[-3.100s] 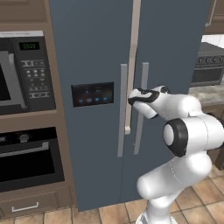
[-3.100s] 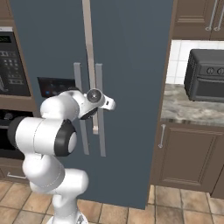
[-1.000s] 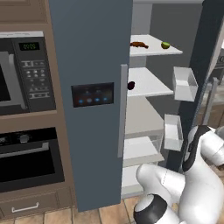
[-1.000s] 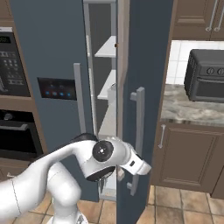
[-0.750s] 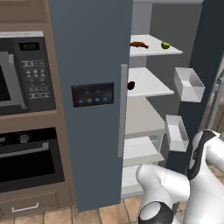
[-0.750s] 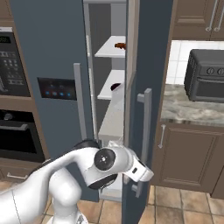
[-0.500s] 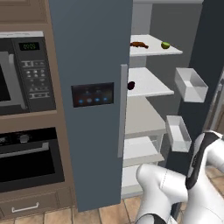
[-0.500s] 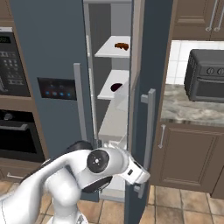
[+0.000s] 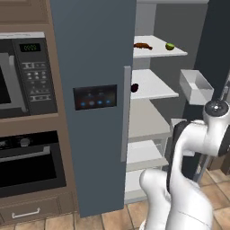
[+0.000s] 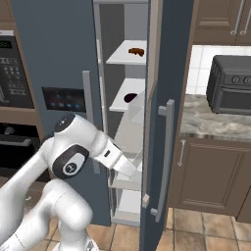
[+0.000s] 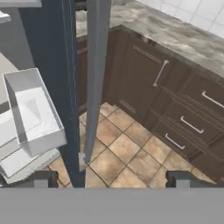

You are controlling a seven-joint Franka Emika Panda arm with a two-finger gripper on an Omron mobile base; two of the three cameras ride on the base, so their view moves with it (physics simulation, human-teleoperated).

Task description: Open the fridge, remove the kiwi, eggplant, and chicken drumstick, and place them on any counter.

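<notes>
The fridge (image 9: 94, 67) has its left door closed and its right door (image 10: 169, 73) swung wide open. On the top white shelf lie the chicken drumstick (image 9: 143, 45) and the kiwi (image 9: 170, 46). The dark eggplant (image 9: 134, 87) sits on the shelf below, near the closed door's edge. The drumstick (image 10: 136, 51) and eggplant (image 10: 131, 97) also show in the right base view. My gripper (image 11: 111, 180) is open, low by the open door. Its fingertips (image 11: 41, 179) stand wide apart with the grey door handle (image 11: 96, 78) just ahead, untouched. The counter (image 10: 215, 122) lies right of the fridge.
White door bins (image 9: 195, 85) hang on the open door's inner side, one close to my hand (image 11: 30, 113). A black toaster oven (image 10: 230, 90) stands on the counter. Dark cabinets (image 11: 175, 109) with metal handles sit below. A microwave and wall oven (image 9: 27, 152) are left of the fridge.
The right fridge door has swung further open and my arm has followed it outward. The fingers have spread apart and let go of the handle.
</notes>
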